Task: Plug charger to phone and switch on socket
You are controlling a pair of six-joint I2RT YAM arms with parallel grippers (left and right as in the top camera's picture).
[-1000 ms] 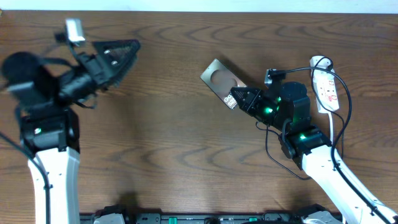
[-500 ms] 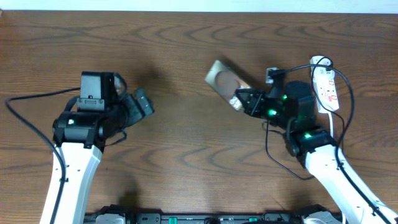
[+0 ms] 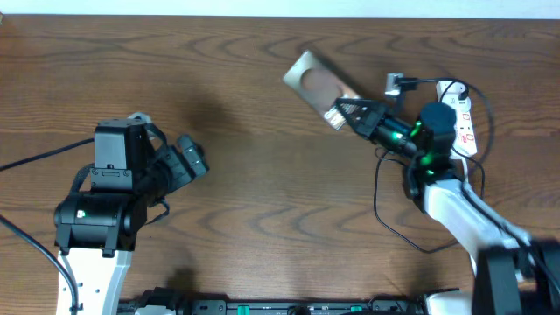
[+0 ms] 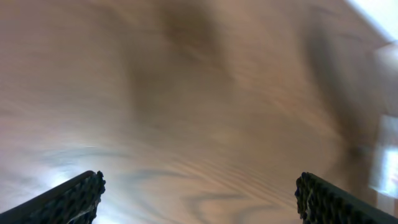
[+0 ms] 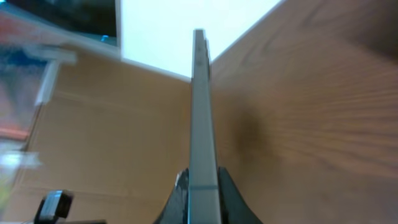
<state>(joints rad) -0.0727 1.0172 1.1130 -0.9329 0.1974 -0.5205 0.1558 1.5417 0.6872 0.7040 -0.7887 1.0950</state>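
Phone (image 3: 315,80), lettering (image 3: 332,117) illegible, tight within right end effector (image 3: 339,112); left end effector (image 3: 191,156) agape.

The left arm (image 3: 96,210), over the worktop's (image 3: 262,219) left half, has a white lower link and boxy black upper housings carrying one small green light; thin black cables (image 3: 35,159) trail from it toward the worktop's left edge. Its fingers (image 4: 71,200) are black with finely ridged, stippled faces. The right arm (image 3: 442,188), over the worktop's right half, is likewise white below and black above, with two green lights glowing on its black housings. Its fingers (image 5: 175,202) are dark, ridged and taper to narrow tips
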